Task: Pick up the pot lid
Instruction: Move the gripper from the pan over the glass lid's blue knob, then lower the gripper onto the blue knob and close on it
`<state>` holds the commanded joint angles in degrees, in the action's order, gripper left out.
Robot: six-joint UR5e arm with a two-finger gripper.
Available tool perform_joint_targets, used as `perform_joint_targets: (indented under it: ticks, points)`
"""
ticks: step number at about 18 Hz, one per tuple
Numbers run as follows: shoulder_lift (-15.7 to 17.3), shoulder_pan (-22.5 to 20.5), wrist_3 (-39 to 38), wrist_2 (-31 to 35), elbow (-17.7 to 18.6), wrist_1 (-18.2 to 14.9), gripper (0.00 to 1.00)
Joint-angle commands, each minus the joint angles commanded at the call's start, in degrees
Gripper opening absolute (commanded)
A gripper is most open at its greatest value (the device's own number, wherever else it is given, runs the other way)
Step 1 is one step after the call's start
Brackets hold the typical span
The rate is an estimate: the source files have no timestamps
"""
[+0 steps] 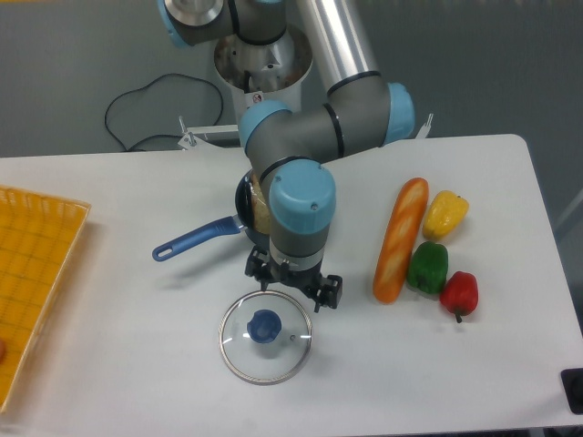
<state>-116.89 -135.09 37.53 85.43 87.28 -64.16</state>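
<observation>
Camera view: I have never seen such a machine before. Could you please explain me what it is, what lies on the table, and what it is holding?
This is a robot arm ending in a two-finger gripper, seen by one fixed camera that faces it across the table. The fingers are apart and hold nothing. Just below them in the picture lies the pot lid, a clear round one with a blue knob; picking it up is the task. Behind the gripper, partly hidden, is a dark pan with a blue handle. On the picture's right lie a long bread-like piece and yellow, green and red items, perhaps play vegetables.
</observation>
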Motion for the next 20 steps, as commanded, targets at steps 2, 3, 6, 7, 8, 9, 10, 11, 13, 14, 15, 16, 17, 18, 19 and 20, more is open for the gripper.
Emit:
perform_joint_targets:
  ticks: [2, 3, 6, 7, 8, 9, 10, 11, 13, 14, 15, 16, 17, 18, 19, 20]
  points:
    - [-0.4, 0.3, 0.0, 0.3, -0.1, 0.0, 1.00]
    - [-0.7, 0.3, 0.2, 1.0, -0.2, 0.0, 1.00]
    - [-2.0, 1.1, 2.3, 3.1, -0.9, 0.1, 1.00]
    - [-2.3, 1.2, 3.8, 3.2, -1.0, 0.0, 1.00]
    - [-2.3, 1.2, 4.6, 3.3, -1.1, 0.0, 1.00]
    - [-2.4, 1.2, 5.4, 3.3, -1.1, 0.0, 1.00]
    - [-2.4, 1.2, 6.9, 3.4, -1.1, 0.1, 1.00]
    - [-2.5, 1.2, 8.5, 3.5, -1.3, 0.0, 1.00]
    - [-3.0, 1.3, 9.3, 3.5, -1.5, -0.1, 1.00]
    - [-3.1, 1.4, 9.8, 3.5, -1.5, 0.0, 1.00]
    - [-3.4, 1.6, 10.2, 3.5, -1.5, 0.0, 1.00]
    - [-3.9, 1.8, 10.5, 3.4, -1.5, 0.0, 1.00]
    - [-4.1, 1.8, 10.5, 3.3, -1.5, 0.1, 1.00]
    - [-4.6, 1.8, 10.5, 3.1, -1.5, 0.2, 1.00]
    - [-4.7, 1.9, 10.5, 3.1, -1.5, 0.4, 1.00]
    - [-4.8, 1.9, 10.5, 3.0, -1.5, 0.6, 1.00]
